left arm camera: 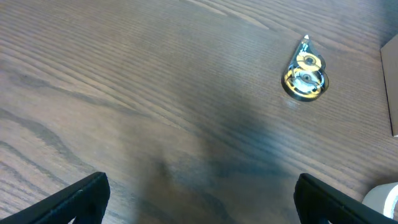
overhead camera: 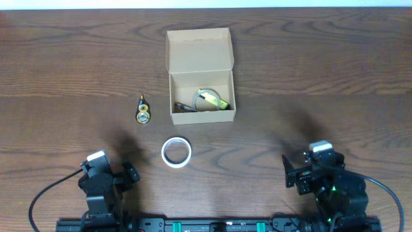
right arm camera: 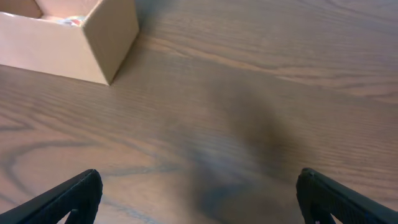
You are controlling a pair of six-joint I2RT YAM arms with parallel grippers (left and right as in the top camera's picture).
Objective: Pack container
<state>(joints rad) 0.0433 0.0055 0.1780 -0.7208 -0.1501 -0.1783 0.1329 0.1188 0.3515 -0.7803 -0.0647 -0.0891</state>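
Note:
The tan cardboard container (overhead camera: 222, 115) stands open at the table's middle, its flap lid (overhead camera: 198, 50) raised at the back; a yellow-and-grey item (overhead camera: 212, 98) lies inside. Its corner shows in the right wrist view (right arm camera: 102, 37). A white tape roll (overhead camera: 176, 153) lies in front of the box, and its edge shows in the left wrist view (left arm camera: 382, 198). A small teardrop-shaped yellow-and-black tape dispenser (overhead camera: 143, 111) lies left of the box, also in the left wrist view (left arm camera: 303, 71). My left gripper (left arm camera: 199, 196) is open and empty at the front left. My right gripper (right arm camera: 199, 196) is open and empty at the front right.
The dark wooden table (overhead camera: 322, 77) runs to a pale far edge at the top of the overhead view. Both arm bases (overhead camera: 103, 187) sit at the front edge with cables trailing.

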